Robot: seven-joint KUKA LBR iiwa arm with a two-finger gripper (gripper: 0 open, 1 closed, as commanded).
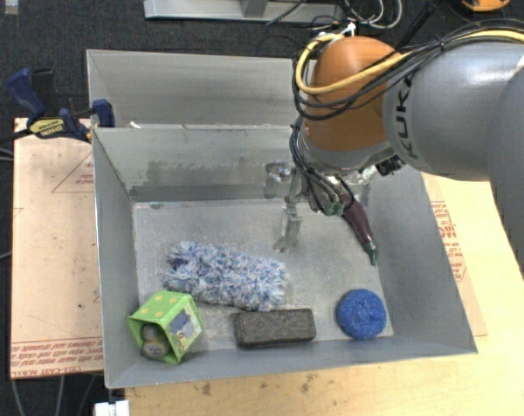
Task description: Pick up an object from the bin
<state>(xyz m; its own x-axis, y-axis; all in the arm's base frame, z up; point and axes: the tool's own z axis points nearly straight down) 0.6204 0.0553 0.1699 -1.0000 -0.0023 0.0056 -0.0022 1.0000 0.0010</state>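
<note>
The gripper hangs over bare bin floor just beyond the far right end of the fluffy blue-and-white cloth, jaws spread wide and nothing between them. One silver finger points down close to the cloth's far edge, while the darker one stands further right of the cloth. It isn't round anything yet.

The cloth is the nearest candidate, sprawled across the middle of the grey bin. On its near side, touching or very nearly so, lies a dark grey rectangular block. A green printed cube sits off its near left corner, and a blue round ball rests well off to its right, past the block.

Here's where it can go wrong. If the arm drops straight down from this spot, my read is that the jaws close on empty floor beside the cloth, scraping metal and coming up with nothing. If it shifts onto the cloth, that shaggy pile is the trouble: the fingers may nip only a few tufts, and the cloth sags or slips free on the lift. A deep grab near the cloth's near edge could also snag the block and drag it along. And if it goes right of the cloth for the ball, an off-centre touch likely sends it rolling toward the bin wall.
</note>
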